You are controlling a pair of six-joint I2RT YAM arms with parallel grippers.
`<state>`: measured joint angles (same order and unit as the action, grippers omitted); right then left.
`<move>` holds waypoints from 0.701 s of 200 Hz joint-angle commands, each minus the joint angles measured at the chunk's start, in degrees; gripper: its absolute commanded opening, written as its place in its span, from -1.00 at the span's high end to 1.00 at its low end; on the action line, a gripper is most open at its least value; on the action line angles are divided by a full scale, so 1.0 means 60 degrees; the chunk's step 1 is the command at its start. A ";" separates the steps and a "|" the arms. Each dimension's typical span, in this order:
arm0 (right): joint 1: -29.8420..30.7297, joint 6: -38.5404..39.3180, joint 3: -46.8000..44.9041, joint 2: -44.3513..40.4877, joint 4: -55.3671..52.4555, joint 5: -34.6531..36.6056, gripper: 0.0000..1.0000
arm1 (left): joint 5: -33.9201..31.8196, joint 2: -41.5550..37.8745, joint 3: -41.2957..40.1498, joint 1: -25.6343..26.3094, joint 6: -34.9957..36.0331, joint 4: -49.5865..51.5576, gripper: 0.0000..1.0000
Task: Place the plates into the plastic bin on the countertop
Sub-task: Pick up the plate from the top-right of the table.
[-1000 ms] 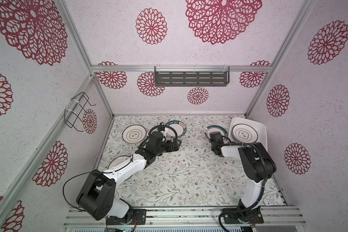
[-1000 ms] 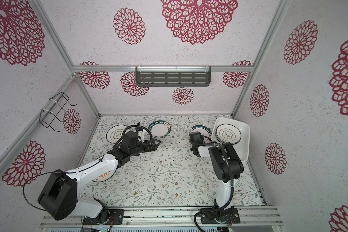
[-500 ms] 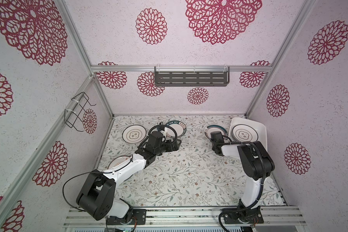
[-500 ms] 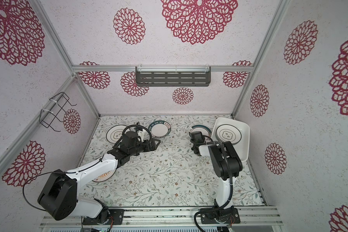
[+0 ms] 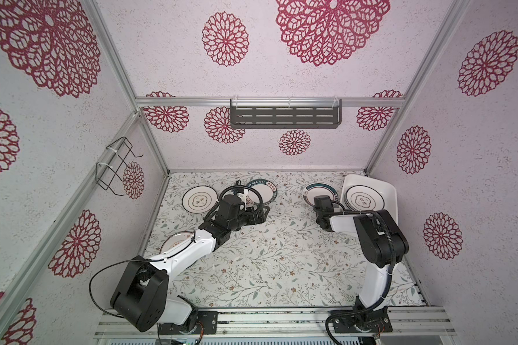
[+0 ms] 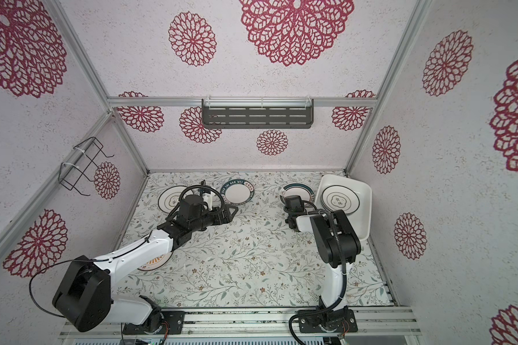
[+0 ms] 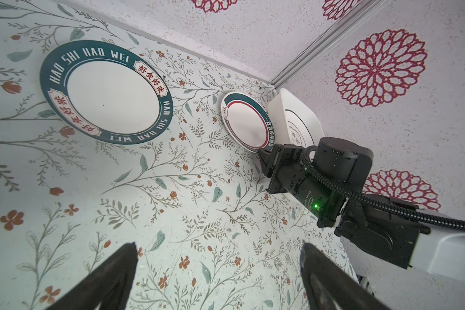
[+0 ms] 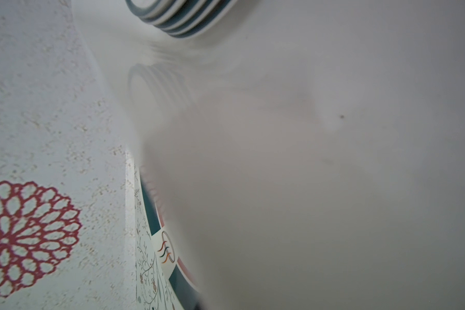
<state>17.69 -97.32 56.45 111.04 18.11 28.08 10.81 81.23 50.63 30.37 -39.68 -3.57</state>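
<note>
My right gripper (image 5: 321, 199) is shut on the near rim of a teal-rimmed plate (image 5: 320, 192) that lies beside the plastic bin (image 5: 391, 206). In the left wrist view its fingertips (image 7: 264, 154) pinch that plate's (image 7: 246, 122) edge. The bin (image 8: 306, 188) fills the right wrist view as a blurred white mass. A stack of plates (image 5: 362, 198) sits in the bin. My left gripper (image 7: 218, 249) hangs open over the bare countertop (image 5: 281, 254), near the lettered teal plate (image 7: 105, 91). A ringed plate (image 5: 200, 199) lies at the back left. An orange-centred plate (image 6: 154, 263) shows under my left arm.
A dark grey slotted shelf (image 5: 284, 117) hangs on the back wall and a black wire rack (image 5: 117, 167) on the left wall. The bin stands against the right wall. A metal rail (image 5: 266, 321) carrying both arm bases runs along the front edge.
My right gripper has closed on the rim of the teal-rimmed plate beside the bin. The left arm has stayed still with its gripper open.
</note>
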 commanded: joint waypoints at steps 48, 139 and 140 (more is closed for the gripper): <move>0.0183 0.1166 0.0429 -0.0403 -0.0945 -0.0279 1.00 | -0.0103 -0.0457 -0.0308 -0.0074 0.0029 -0.0056 -0.94; 0.0566 0.2401 0.0742 -0.1529 -0.1168 -0.0413 1.00 | -0.0049 -0.0750 -0.0514 -0.0080 0.0038 -0.0138 -0.94; 0.0567 0.2411 0.0743 -0.1529 -0.1177 -0.0415 1.00 | -0.0047 -0.0750 -0.0514 -0.0081 0.0037 -0.0137 -0.94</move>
<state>20.93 -85.84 58.96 106.39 10.94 25.19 10.41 78.24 48.01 30.33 -39.68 -3.57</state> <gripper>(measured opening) 0.051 0.971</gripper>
